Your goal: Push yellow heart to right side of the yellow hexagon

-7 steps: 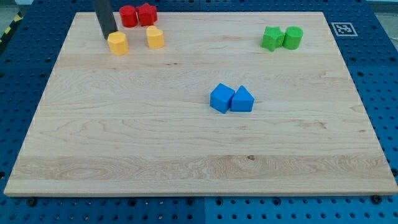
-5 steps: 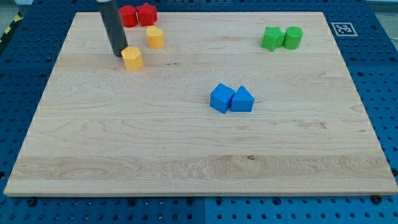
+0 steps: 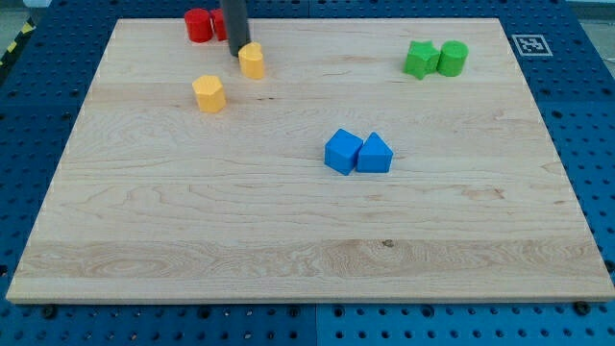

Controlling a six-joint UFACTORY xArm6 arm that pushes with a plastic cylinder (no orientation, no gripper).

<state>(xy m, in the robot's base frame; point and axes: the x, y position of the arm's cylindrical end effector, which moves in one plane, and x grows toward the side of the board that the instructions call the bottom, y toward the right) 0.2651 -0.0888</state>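
Observation:
The yellow heart (image 3: 252,61) lies near the view's top, left of centre. The yellow hexagon (image 3: 209,93) lies below it and to its left, a short gap away. My tip (image 3: 236,53) is at the heart's upper left edge, touching it or nearly so. The dark rod rises from there out of the view's top. The heart is to the right of the hexagon and higher in the view.
A red cylinder (image 3: 198,25) and a second red block (image 3: 218,23), partly hidden behind the rod, sit at the top edge. A green star (image 3: 420,60) and green cylinder (image 3: 453,58) touch at upper right. A blue cube (image 3: 343,152) and blue triangle (image 3: 375,154) touch near centre.
The rod pushed the yellow hexagon down and right, left it, and moved up and right to the yellow heart. The heart has shifted slightly to the right.

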